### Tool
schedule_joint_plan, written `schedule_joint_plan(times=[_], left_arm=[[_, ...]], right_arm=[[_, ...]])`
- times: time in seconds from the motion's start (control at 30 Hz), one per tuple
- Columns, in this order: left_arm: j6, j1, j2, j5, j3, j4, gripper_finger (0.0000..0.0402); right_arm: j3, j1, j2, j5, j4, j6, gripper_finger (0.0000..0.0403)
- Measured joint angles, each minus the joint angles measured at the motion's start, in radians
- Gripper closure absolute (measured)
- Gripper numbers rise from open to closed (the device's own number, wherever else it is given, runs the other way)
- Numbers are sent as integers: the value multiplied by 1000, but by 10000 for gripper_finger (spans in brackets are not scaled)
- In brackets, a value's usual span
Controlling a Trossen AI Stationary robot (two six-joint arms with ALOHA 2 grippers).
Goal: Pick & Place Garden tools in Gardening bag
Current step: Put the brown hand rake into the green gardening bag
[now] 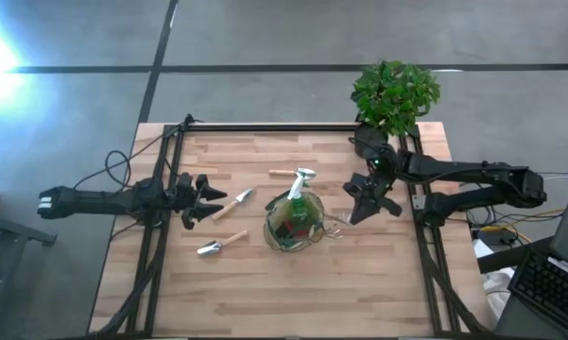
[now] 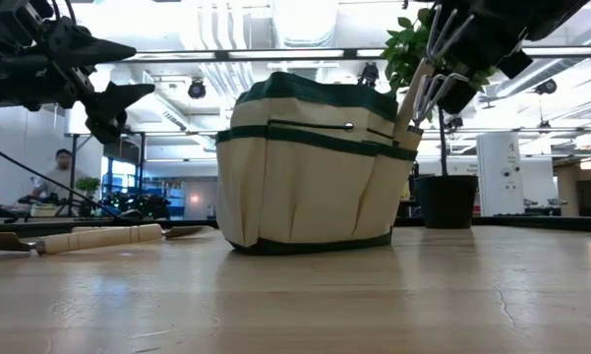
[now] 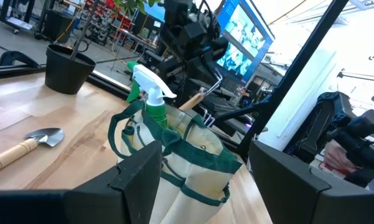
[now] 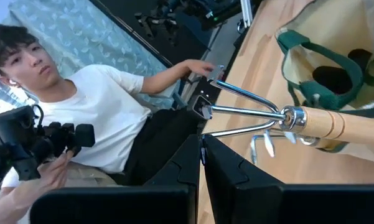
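The gardening bag (image 1: 295, 224) is standing upright near the table's (image 1: 359, 283) centre, holding a green spray bottle (image 3: 150, 99) with a white trigger head. A wooden-handled fork (image 4: 280, 118) is leaning out of a side pocket of the bag, prongs uppermost. The right gripper (image 1: 370, 194) is hovering just beside the bag with its fingers (image 4: 174, 180) pressed together, gripping nothing; the fork's prongs are lying close to it, apparently without contact. The left gripper (image 1: 200, 200) is hanging above the table on the bag's other side, fingers (image 3: 137, 180) spread wide and empty. Two trowels (image 1: 232, 205) (image 1: 221, 246) are lying flat on the table between the left gripper and the bag. A potted plant (image 1: 393, 94) is standing at the far edge.
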Motion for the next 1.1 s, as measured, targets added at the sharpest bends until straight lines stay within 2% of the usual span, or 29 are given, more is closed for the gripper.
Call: schedule_joint_plan(times=[0.23, 0.53, 1.1], left_arm=[[0, 0, 0, 0, 0, 0, 156], [0, 0, 0, 0, 0, 0, 156], [0, 0, 0, 0, 0, 0, 156]], right_arm=[[10, 0, 50, -10, -1, -32, 395], [27, -28, 49, -37, -2, -47, 395], [25, -40, 51, -20, -4, -54, 395]])
